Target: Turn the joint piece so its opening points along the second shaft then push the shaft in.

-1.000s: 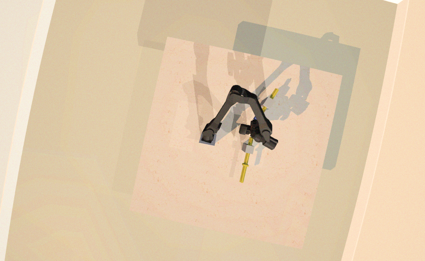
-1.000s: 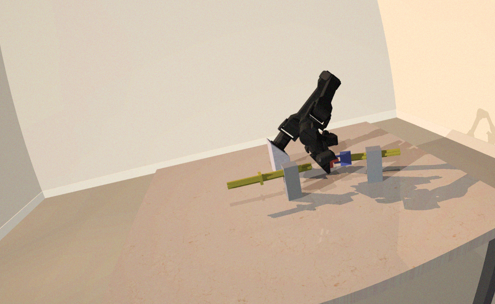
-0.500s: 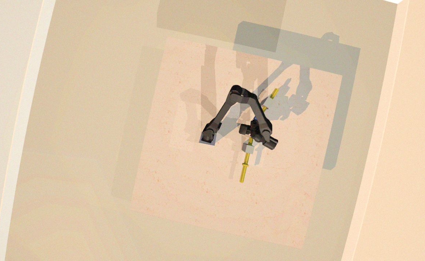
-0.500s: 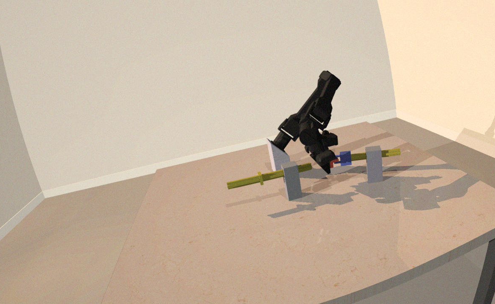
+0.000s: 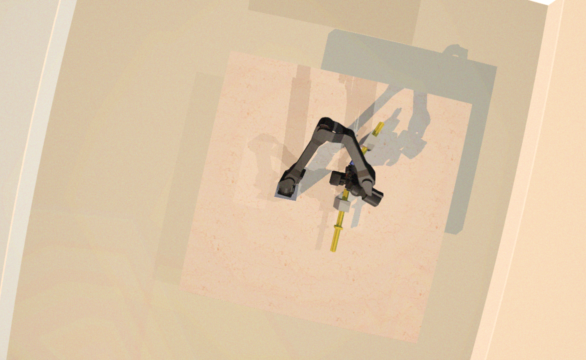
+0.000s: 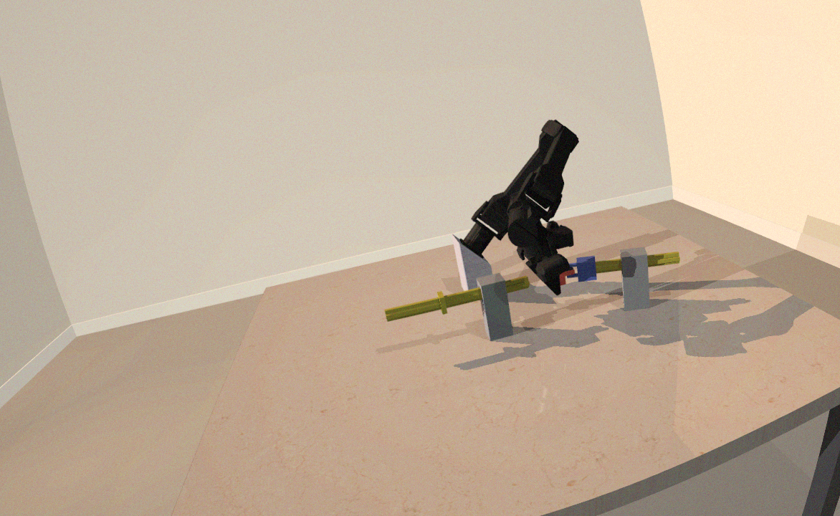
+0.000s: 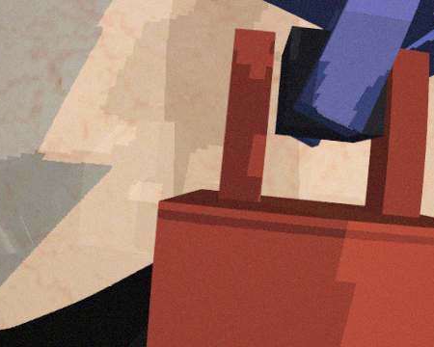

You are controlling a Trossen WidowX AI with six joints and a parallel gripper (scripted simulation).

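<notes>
From above, we see the desk (image 5: 295,277) (image 6: 410,411), then the arm (image 5: 304,152) (image 6: 538,173), its base at nine o'clock of the tool (image 5: 348,172) (image 6: 557,285), which pinches the red joint (image 6: 565,276) (image 7: 256,280); the collared shaft (image 5: 335,239) (image 6: 413,310) points to six.

We're looking at a bare room of no telling kind, pale plain walls (image 6: 346,115), light baseboards (image 6: 166,304), beige floor (image 6: 134,385), one speckled stone-look table (image 5: 286,268) (image 6: 410,411) with a dark leg (image 6: 835,448)
</notes>
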